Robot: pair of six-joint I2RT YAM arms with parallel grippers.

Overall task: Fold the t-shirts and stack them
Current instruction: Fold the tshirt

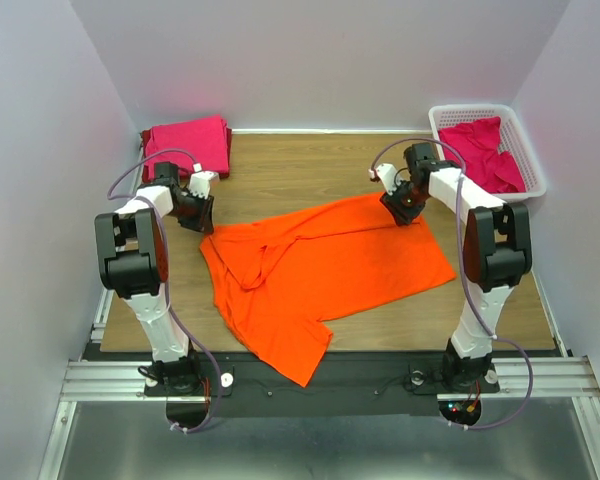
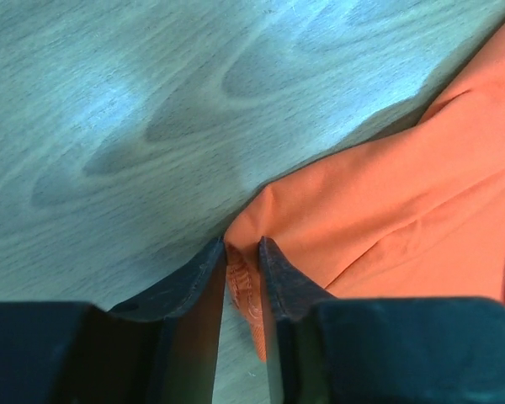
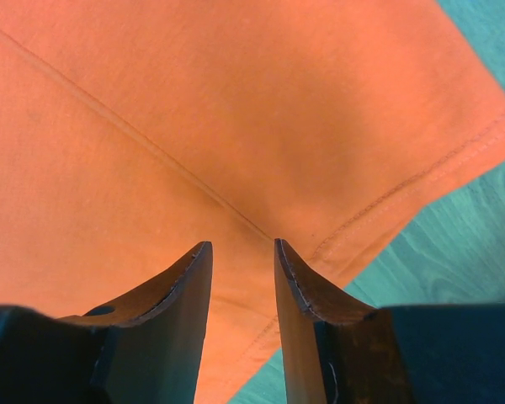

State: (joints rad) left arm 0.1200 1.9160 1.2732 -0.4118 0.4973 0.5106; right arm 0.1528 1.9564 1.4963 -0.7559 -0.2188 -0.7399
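The bright orange t-shirt (image 1: 320, 265) lies spread and rumpled on the middle of the wooden table, one end hanging over the near edge. My left gripper (image 1: 198, 215) is at its far-left corner; in the left wrist view the gripper (image 2: 242, 244) is closing on the stitched hem of the orange t-shirt (image 2: 404, 185). My right gripper (image 1: 405, 205) is over the shirt's far-right corner; in the right wrist view the gripper (image 3: 242, 244) has its jaws apart just above the flat orange cloth (image 3: 236, 101). A folded magenta-pink t-shirt (image 1: 188, 143) lies at the back left.
A white lattice basket (image 1: 470, 108) stands at the back right with crumpled magenta-pink cloth (image 1: 485, 150) in it. Bare wood (image 1: 300, 165) shows behind the orange shirt. Grey walls close in the left, right and back.
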